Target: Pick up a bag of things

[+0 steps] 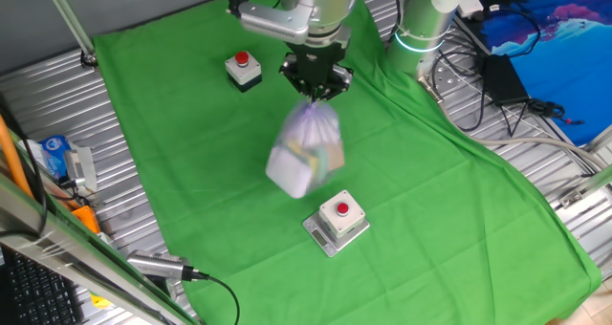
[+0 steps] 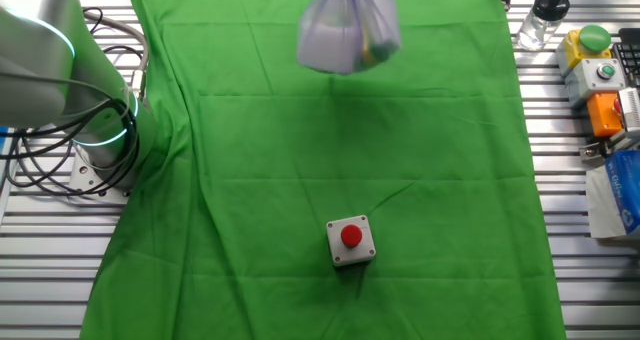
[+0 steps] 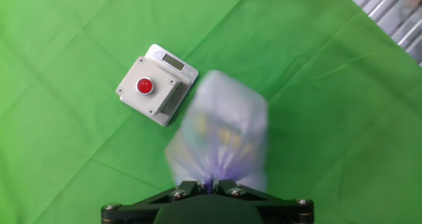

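The bag of things (image 1: 308, 150) is a lumpy clear plastic bag with white, yellow-green and tan contents. It hangs blurred in the air above the green cloth (image 1: 191, 172). My gripper (image 1: 316, 94) is shut on its knotted top. In the other fixed view the bag (image 2: 348, 28) hangs at the top edge and the gripper is out of frame. In the hand view the bag (image 3: 221, 135) swings below my gripper (image 3: 208, 182), with the jaws pinched on the purple-tinted neck.
One grey red-button box (image 1: 337, 222) sits on a small silver scale just below the bag, seen also in the hand view (image 3: 157, 84). A second one (image 1: 243, 69) sits at the back left. The robot base (image 1: 421, 29), cables and clutter lie beyond the cloth edges.
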`<action>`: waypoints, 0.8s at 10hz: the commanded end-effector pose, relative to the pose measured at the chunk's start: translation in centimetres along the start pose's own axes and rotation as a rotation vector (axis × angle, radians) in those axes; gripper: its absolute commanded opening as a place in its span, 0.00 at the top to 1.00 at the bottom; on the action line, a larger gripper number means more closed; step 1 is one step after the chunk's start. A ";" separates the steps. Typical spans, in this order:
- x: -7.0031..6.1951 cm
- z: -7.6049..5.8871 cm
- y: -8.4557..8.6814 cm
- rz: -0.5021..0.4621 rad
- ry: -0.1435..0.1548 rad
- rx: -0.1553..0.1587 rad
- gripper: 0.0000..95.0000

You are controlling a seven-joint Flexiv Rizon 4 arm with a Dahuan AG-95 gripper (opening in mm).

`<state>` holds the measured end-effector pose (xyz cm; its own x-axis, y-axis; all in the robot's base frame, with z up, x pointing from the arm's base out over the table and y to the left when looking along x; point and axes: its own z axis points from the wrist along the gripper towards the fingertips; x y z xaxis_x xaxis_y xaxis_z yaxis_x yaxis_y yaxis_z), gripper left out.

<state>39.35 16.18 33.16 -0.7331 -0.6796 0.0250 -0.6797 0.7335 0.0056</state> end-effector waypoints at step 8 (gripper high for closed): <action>0.7 1.4 1.0 0.053 -0.036 0.015 1.00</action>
<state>38.02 16.12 31.87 -0.7688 -0.6392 -0.0213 -0.6390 0.7691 -0.0144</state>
